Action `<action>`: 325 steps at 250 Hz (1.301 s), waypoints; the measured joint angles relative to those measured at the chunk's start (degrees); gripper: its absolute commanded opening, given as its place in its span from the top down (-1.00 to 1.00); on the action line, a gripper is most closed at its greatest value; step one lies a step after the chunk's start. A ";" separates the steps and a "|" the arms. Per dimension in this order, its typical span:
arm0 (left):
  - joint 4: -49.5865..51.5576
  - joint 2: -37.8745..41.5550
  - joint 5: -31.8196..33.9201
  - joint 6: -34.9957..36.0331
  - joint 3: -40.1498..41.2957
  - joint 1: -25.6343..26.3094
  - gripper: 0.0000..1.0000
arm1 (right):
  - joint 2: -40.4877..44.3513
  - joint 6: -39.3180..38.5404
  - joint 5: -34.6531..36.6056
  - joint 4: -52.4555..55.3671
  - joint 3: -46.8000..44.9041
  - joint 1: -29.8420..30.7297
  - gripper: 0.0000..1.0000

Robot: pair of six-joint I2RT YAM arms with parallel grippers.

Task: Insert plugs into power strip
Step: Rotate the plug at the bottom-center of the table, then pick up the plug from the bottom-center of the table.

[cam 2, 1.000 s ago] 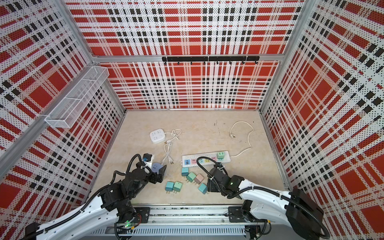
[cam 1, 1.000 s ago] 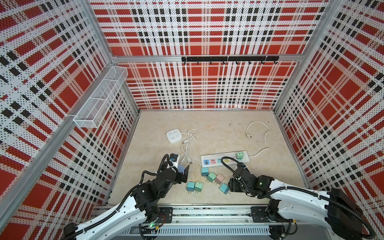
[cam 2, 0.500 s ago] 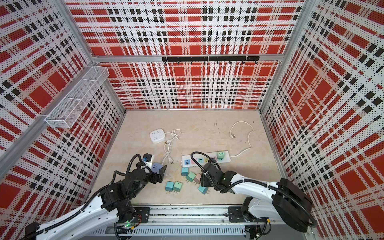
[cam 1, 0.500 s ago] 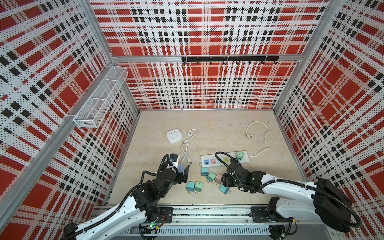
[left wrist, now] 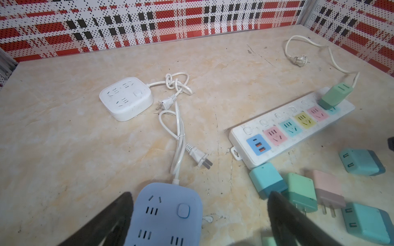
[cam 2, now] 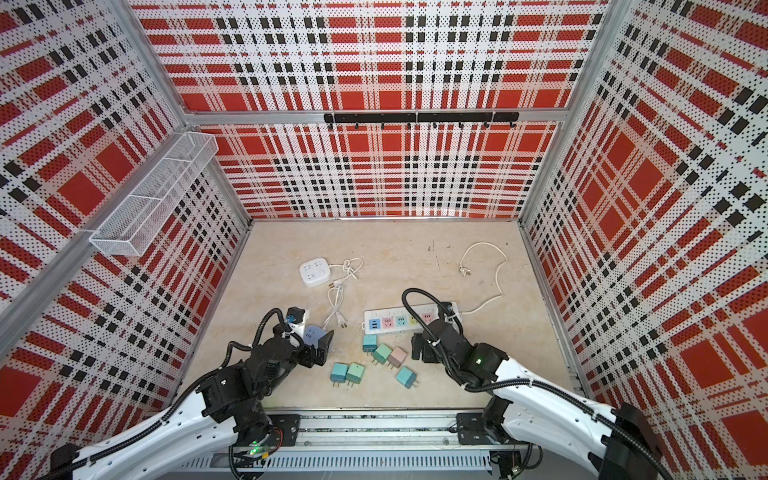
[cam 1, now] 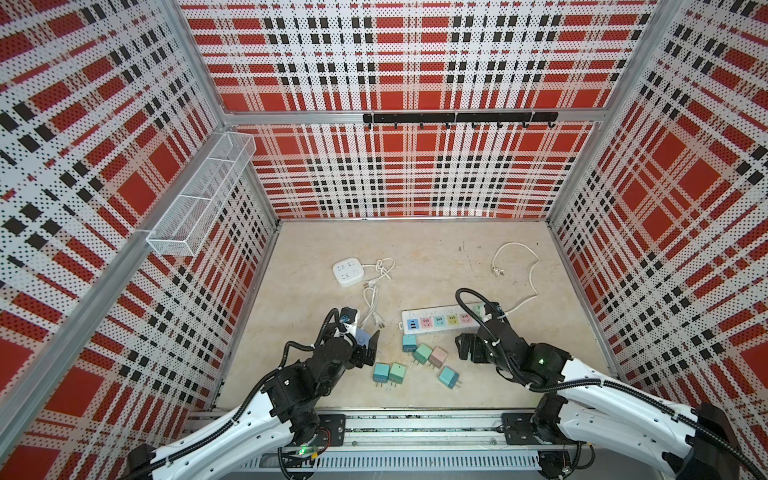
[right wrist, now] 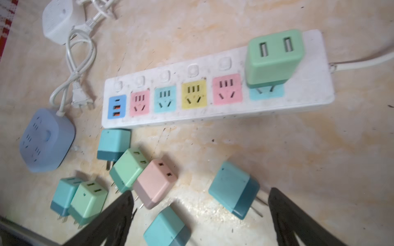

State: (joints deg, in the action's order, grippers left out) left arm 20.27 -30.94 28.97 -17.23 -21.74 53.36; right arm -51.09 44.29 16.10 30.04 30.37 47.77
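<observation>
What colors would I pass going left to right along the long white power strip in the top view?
Blue USB panel → pink socket → teal socket → yellow socket → second pink socket → mint green plug, plugged in at the end.

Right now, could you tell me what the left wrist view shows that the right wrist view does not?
Only the left wrist view shows the strip's own wall plug. Neither wrist view shows the mint plug's prongs, hidden in the strip. Both show the strip, pink plug and blue cube.
</observation>
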 measured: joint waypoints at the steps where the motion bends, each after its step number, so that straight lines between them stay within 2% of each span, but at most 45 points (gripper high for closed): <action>1: 0.00 0.00 0.00 0.00 0.00 0.00 -0.99 | 0.00 -0.04 -0.02 0.00 -0.02 -0.17 -1.00; 46: -0.15 -0.42 0.00 0.07 0.00 0.07 -0.99 | -3.72 -2.84 -1.68 -0.72 -1.20 -4.92 -1.00; 153: -0.37 -1.25 0.00 0.17 0.00 0.09 -0.99 | -14.91 -5.57 -9.68 -8.63 -3.48 -5.38 -0.97; 227: -0.50 -1.92 0.00 0.33 0.00 0.11 -0.99 | -13.92 -4.79 -13.33 -11.52 -5.90 -4.83 -0.75; 285: -0.55 -2.14 0.00 0.61 0.00 0.42 -0.99 | -9.79 -1.53 -11.98 -9.81 -6.71 0.33 -0.58; 325: -0.55 -2.19 0.00 0.72 0.00 0.44 -0.99 | -8.52 0.20 -9.22 -7.61 -6.69 2.10 -0.56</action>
State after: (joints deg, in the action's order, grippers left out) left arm 19.73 -33.12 28.97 -16.51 -21.74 53.80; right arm -59.61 44.49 6.87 22.44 23.68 49.87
